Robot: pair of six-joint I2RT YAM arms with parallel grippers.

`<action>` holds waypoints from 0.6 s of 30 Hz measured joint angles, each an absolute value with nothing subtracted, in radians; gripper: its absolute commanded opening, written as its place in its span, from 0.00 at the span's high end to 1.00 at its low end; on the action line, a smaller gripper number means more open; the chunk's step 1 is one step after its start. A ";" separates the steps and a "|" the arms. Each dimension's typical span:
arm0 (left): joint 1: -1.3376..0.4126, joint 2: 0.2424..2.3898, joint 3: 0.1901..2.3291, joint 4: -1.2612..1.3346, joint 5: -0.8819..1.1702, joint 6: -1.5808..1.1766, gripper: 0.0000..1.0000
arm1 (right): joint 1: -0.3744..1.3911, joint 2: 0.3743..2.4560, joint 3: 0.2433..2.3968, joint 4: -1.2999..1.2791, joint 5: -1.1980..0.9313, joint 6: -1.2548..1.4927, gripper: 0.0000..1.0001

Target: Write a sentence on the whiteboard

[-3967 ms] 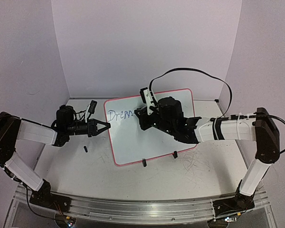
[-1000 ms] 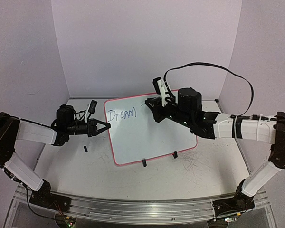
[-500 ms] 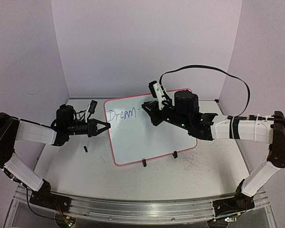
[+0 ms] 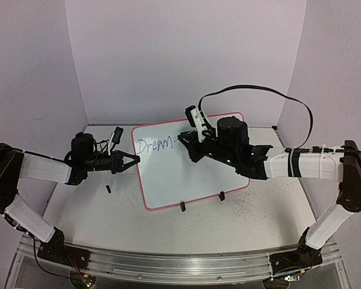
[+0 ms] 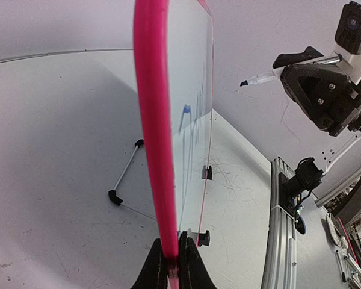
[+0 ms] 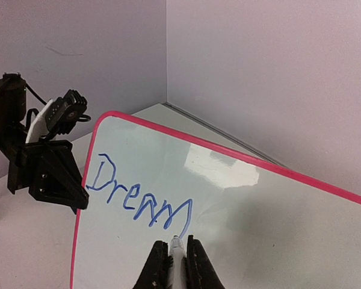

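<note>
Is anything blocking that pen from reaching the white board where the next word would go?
Nothing visible does. The marker in the right gripper points at the whiteboard just past the written Dream, with bare board to its right. The left gripper clamps the board's left edge, well aside.

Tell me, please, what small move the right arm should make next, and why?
Probably slide the marker a little past the last letter along the whiteboard to start the next word: only "Dream" is written, the tip hovers near its end, and the left end effector grips the rim.
</note>
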State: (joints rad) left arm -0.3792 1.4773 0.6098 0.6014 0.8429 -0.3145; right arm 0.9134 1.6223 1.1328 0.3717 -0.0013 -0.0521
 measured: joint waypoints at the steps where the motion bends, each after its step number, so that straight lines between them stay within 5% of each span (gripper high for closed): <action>1: -0.380 1.477 0.610 0.601 0.843 -0.315 1.00 | 0.913 1.624 1.133 0.372 0.007 -0.051 1.00; 18: -0.380 1.477 0.610 0.601 0.842 -0.314 1.00 | 0.915 1.649 1.133 0.403 0.022 -0.034 1.00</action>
State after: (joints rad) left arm -0.3798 1.4771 0.6098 0.6014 0.8425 -0.3141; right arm 0.9154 1.6490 1.1328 0.4029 0.0220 -0.0344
